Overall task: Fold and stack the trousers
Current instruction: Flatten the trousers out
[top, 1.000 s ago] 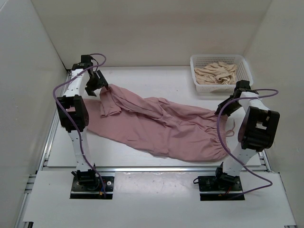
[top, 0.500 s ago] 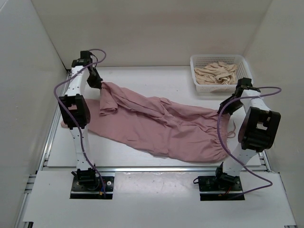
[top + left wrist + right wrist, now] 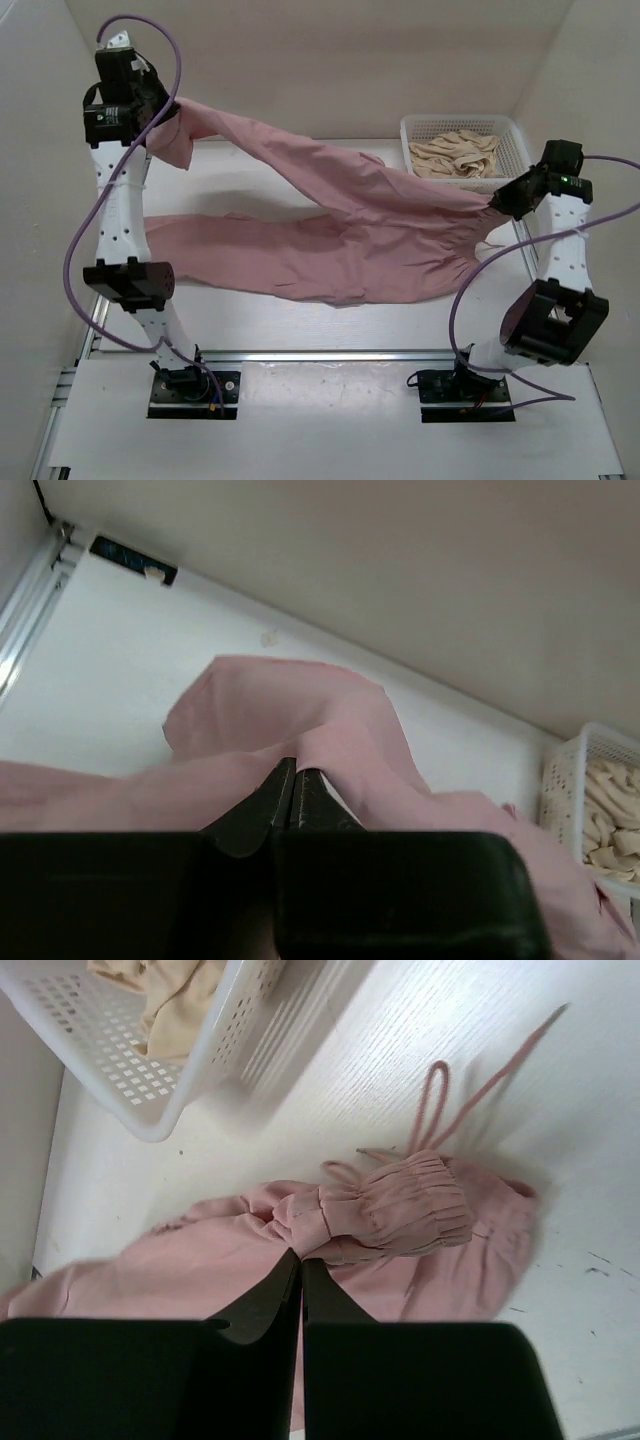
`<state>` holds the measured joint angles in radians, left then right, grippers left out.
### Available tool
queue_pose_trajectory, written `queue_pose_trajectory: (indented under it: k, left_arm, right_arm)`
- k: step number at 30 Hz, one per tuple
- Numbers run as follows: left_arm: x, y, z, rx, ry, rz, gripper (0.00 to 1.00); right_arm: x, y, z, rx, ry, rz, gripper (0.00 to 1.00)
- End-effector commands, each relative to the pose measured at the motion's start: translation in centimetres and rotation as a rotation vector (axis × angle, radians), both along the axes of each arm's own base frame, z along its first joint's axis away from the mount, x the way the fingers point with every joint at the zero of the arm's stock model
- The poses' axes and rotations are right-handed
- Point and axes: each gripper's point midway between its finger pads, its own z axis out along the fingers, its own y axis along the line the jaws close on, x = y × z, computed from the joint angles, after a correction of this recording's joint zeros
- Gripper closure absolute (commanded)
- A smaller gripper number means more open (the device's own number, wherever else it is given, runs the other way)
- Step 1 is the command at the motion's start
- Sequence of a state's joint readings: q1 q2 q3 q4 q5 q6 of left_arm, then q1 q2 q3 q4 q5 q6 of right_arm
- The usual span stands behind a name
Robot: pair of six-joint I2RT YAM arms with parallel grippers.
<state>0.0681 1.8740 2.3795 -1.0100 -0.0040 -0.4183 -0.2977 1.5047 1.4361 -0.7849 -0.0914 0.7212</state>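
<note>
The left gripper (image 3: 165, 112) is pinching one leg end of the trousers (image 3: 340, 240), jaws clamped tight, holding it high above the table (image 3: 300, 312). The right gripper (image 3: 497, 200) is clamping the gathered waistband beside the white basket (image 3: 406, 140). Fabric is hanging stretched between them, the other leg lying flat.

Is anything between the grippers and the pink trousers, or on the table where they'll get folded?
Nothing visible. The left gripper and right gripper are both shut on the dusty-pink thin fabric trousers. The white plastic basket sits far right, beside the waistband, away from the white table's middle.
</note>
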Motion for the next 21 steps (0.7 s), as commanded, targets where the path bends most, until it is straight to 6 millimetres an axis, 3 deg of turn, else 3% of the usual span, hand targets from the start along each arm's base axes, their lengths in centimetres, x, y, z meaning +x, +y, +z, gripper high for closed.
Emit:
queue_pose_trajectory:
  k: [1, 2, 4, 5, 6, 7, 8, 10, 11, 14, 16, 19, 21]
  left_arm:
    - [0.2, 1.1, 1.1, 0.037, -0.049, 0.036, 0.9]
    - [0.2, 1.1, 0.1, 0.036, -0.026, 0.036, 0.9]
    - [0.2, 1.8, -4.4, 0.046, 0.087, 0.068, 0.89]
    - [0.0, 2.5, -6.5, 0.05, 0.14, 0.088, 0.82]
    - [-0.3, 2.6, -8.8, 0.042, 0.198, 0.1, 0.64]
    - [-1.3, 2.8, -13.4, 0.034, 0.314, 0.128, 0.12]
    - [-2.0, 3.4, -15.4, 0.031, 0.365, 0.139, 0.0]
    - [-3.1, 3.9, -19.9, 0.014, 0.482, 0.169, 0.0]
    - [-3.2, 3.9, -20.7, 0.013, 0.503, 0.169, 0.0]
    - [-3.2, 3.9, -20.7, 0.013, 0.503, 0.169, 0.07]
    - [-3.0, 4.0, -19.4, 0.022, 0.472, 0.163, 0.34]
    - [-2.8, 4.0, -19.0, 0.031, 0.462, 0.157, 0.61]
    - [-2.3, 4.3, -20.1, 0.008, 0.486, 0.169, 0.6]
  right_arm:
    - [-1.8, -1.5, -0.9, -0.033, 0.033, -0.033, 1.0]
    - [-2.2, -1.4, -1.6, -0.032, 0.053, -0.026, 1.0]
    - [-2.5, -1.3, -2.9, -0.021, 0.086, -0.025, 1.0]
    - [-2.8, -1.2, -3.7, -0.016, 0.101, -0.025, 1.0]
    - [-2.9, -1.2, -4.5, -0.016, 0.117, -0.017, 1.0]
    - [-3.1, -1.1, -5.0, -0.012, 0.13, -0.016, 1.0]
    - [-3.3, -1.2, -6.5, -0.01, 0.165, -0.021, 1.0]
    - [-3.4, -1.2, -7.4, -0.003, 0.186, -0.021, 1.0]
    - [-3.3, -1.2, -7.7, 0.0, 0.194, -0.02, 1.0]
    - [-3.1, -1.3, -7.9, -0.005, 0.195, -0.012, 1.0]
    - [-3.1, -1.3, -7.9, -0.005, 0.195, -0.012, 1.0]
    - [-3.0, -1.6, -7.7, -0.02, 0.189, -0.01, 1.0]
    - [-3.0, -1.6, -7.7, -0.02, 0.189, -0.01, 1.0]
